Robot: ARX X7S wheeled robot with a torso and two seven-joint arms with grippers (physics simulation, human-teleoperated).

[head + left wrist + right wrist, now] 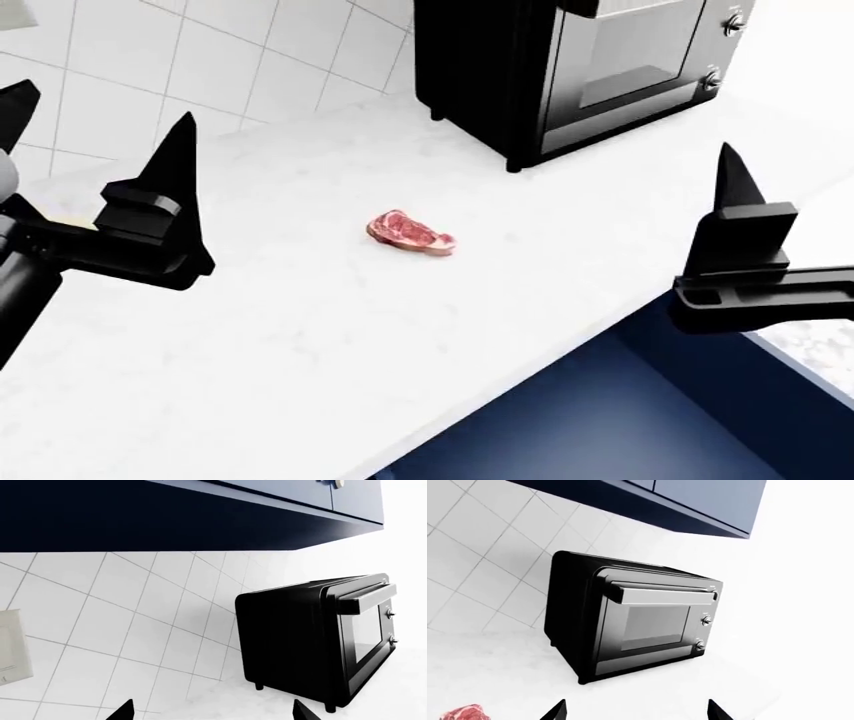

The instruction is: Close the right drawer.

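The right drawer [614, 420] stands pulled out at the bottom of the head view. Its navy-blue box interior shows below the white counter edge, and its front and handle are out of view. My right gripper [635, 711] is open and empty. One of its dark fingers [734, 200] rises above the drawer's far right corner, touching nothing. My left gripper [100, 110] hangs over the counter at the left, well away from the drawer. It is open with nothing between its fingers [125, 711].
A black toaster oven [574, 70] stands at the back of the white counter [267, 330], against the tiled wall [133, 620]. A raw steak [411, 233] lies mid-counter. Navy upper cabinets [167, 515] hang above. A white wall plate [10, 647] is on the tiles.
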